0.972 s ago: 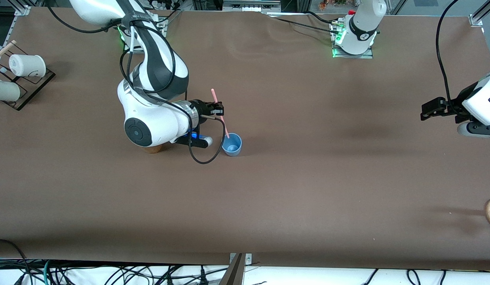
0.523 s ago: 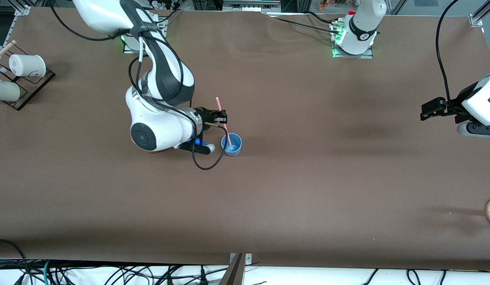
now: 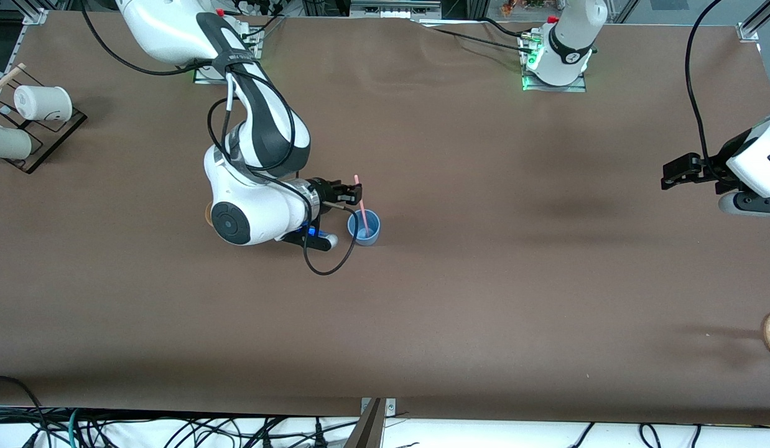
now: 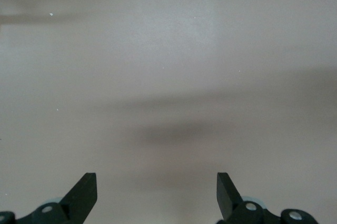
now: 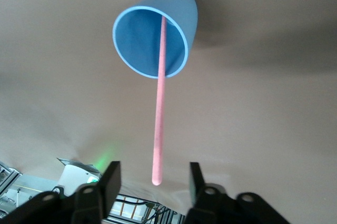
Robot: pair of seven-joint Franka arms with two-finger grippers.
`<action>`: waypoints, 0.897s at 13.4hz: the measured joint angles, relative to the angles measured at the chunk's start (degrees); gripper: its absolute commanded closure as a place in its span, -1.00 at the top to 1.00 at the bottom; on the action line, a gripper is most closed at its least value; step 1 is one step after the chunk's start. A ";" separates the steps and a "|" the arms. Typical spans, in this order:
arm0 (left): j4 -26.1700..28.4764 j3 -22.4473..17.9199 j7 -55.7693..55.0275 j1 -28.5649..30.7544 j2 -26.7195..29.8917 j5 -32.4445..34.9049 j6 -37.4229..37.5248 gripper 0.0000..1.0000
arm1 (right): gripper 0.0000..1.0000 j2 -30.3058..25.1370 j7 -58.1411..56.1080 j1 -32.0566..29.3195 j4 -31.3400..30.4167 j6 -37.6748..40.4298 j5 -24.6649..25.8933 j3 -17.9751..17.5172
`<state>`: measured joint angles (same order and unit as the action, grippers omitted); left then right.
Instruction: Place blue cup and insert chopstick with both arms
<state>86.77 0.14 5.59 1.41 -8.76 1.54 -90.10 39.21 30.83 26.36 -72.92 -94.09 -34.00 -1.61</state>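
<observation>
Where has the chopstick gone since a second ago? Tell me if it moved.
Yes. The chopstick has dropped into the blue cup, which stayed put; the open right gripper is beside its top end.

The chopstick [image 3: 361, 205] stands in the cup [image 3: 364, 228] mid-table, toward the right arm's end; rack [image 3: 40, 134] at that end's edge.

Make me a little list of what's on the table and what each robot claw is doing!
blue cup: upright on the brown table
chopstick: pink, lower end inside the blue cup, leaning on its rim
right claw: open, just above the blue cup, fingers either side of the chopstick's top, not gripping it
left claw: open, empty, waiting over the table at the left arm's end
white cups: lying on a black rack at the right arm's end
</observation>
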 measured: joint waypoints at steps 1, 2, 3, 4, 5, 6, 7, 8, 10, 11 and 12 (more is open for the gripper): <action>0.00 0.00 0.01 0.01 -0.03 0.00 0.00 1.00 | 1.00 -0.36 0.00 -0.01 0.81 0.09 1.07 0.16; 0.01 0.00 0.01 0.02 -0.08 0.00 0.00 1.00 | 1.00 -1.27 0.00 -0.08 1.45 0.20 3.31 0.37; 0.02 0.00 0.01 0.04 -0.15 0.00 0.00 1.00 | 1.00 -2.75 0.01 -0.17 1.99 0.27 6.87 0.87; 0.03 0.00 0.02 0.05 -0.21 0.00 0.00 1.00 | 1.00 -4.68 0.03 -0.24 2.26 0.37 11.19 1.80; 0.03 -0.01 0.02 0.06 -0.24 0.00 0.00 1.00 | 1.00 -6.73 0.04 -0.36 2.33 0.62 15.46 3.04; 0.03 -0.02 0.02 0.09 -0.25 0.00 0.00 1.00 | 1.00 -8.39 0.01 -0.46 2.34 0.96 18.65 4.77; 0.03 -0.03 0.03 0.12 -0.25 0.00 0.00 1.00 | 1.00 -9.54 -0.56 -0.57 2.32 1.25 20.25 6.91; 0.03 -0.04 0.06 0.14 -0.25 0.00 0.00 1.00 | 1.00 -10.25 -2.23 -0.75 2.31 1.43 21.18 9.06; 0.03 -0.06 0.08 0.15 -0.26 0.00 0.00 1.00 | 1.00 -10.51 -9.04 -0.83 2.28 1.54 21.84 14.10; 0.03 -0.06 0.09 0.16 -0.26 0.00 0.00 1.00 | 1.00 -10.51 -13.22 -0.87 2.20 2.38 21.84 17.25; 0.03 -0.06 0.10 0.16 -0.26 0.00 0.00 1.00 | 1.00 -10.52 -16.78 -1.00 2.21 4.26 21.84 20.40</action>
<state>86.80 0.08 5.69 1.57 -9.02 1.54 -90.10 28.69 14.05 25.36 -70.72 -89.83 -12.17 18.79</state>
